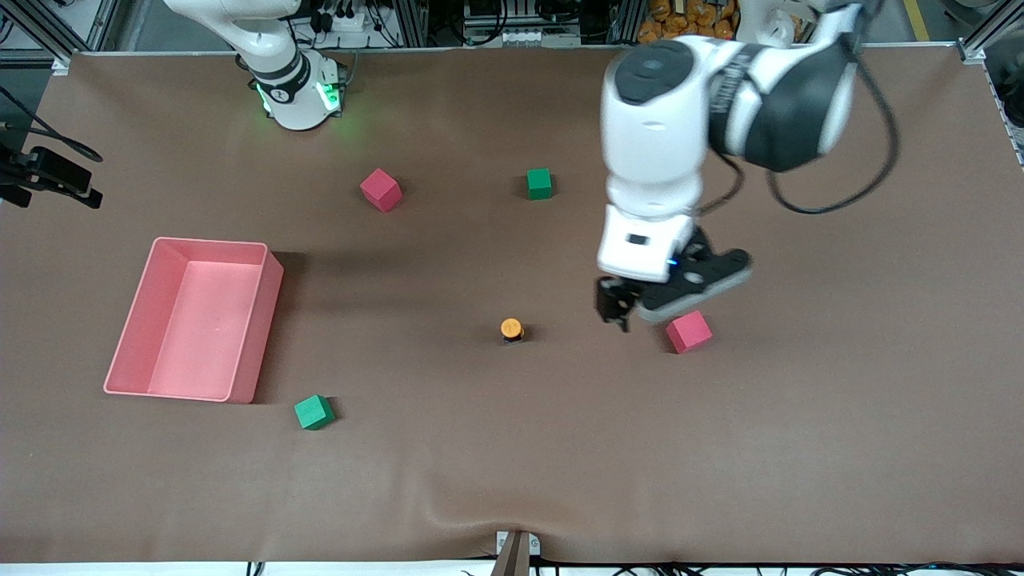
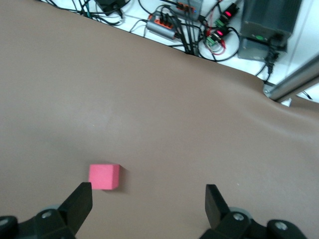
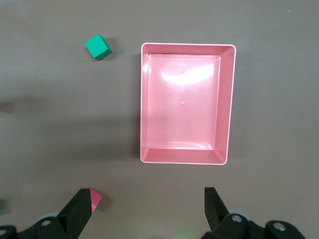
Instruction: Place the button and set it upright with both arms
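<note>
Near the table's middle, standing cap-up: button. Just beside it, toward the left arm's end, hovering with fingers spread and empty: left gripper, by a red cube. Well above the pink tray, waiting, fingers likewise apart: right gripper.

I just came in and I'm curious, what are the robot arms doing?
Nothing is held yet. The left gripper hangs open above the table, between the little orange button and a red cube. The button stands upright on the brown table. The right gripper is open above the empty pink bin.
</note>
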